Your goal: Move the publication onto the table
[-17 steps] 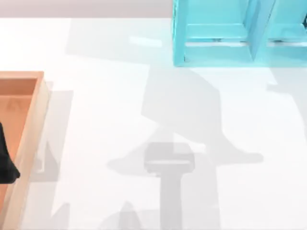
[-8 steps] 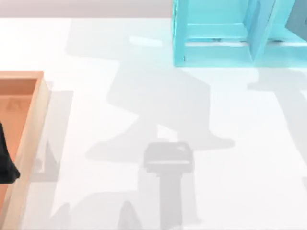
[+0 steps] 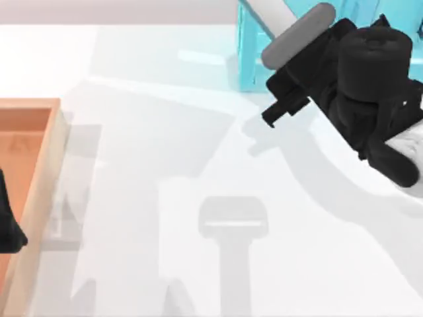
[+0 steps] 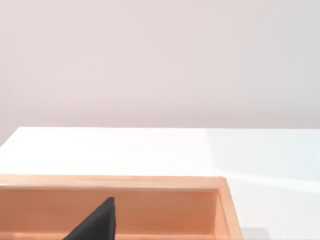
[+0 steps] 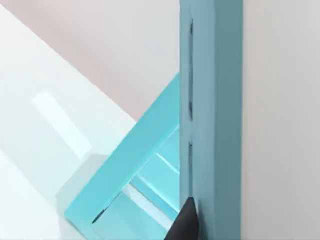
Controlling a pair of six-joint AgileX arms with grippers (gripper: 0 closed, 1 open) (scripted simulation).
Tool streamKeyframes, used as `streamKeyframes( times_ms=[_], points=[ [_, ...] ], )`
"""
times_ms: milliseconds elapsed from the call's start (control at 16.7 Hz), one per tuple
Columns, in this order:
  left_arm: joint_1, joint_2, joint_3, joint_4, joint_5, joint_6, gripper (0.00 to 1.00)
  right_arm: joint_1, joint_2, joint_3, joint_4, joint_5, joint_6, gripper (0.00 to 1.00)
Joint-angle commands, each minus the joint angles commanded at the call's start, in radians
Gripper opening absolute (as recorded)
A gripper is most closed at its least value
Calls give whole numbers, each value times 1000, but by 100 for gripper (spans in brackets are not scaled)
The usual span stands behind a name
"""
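Fingers [image 5: 185,223] of the right gripper [image 3: 274,113] pinch the publication [image 5: 212,115], long axis pointing outward; left gripper [image 3: 8,228] over tray [image 3: 46,172].

the right arm [image 3: 357,86] is a bulky matte-black housing with a round cap, a grey cylindrical link with rounded end, and white tube segments. the left arm [image 3: 8,224] shows as a plain black wedge.
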Motion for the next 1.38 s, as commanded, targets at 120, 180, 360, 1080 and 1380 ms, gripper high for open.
streamKeyframes(
  times_ms=[120, 180, 360, 1080, 1380],
  points=[
    [0, 0, 0, 0, 0, 0, 100, 123, 93, 27, 34, 106, -219, 0],
    [0, 0, 0, 0, 0, 0, 100, 179, 136, 39, 50, 158, -317, 0],
    [0, 0, 0, 0, 0, 0, 100, 321, 244, 68, 90, 294, -553, 0],
    [0, 0, 0, 0, 0, 0, 100, 447, 329, 83, 123, 421, -732, 0],
    [0, 0, 0, 0, 0, 0, 100, 455, 320, 79, 125, 429, -734, 0]
  ],
)
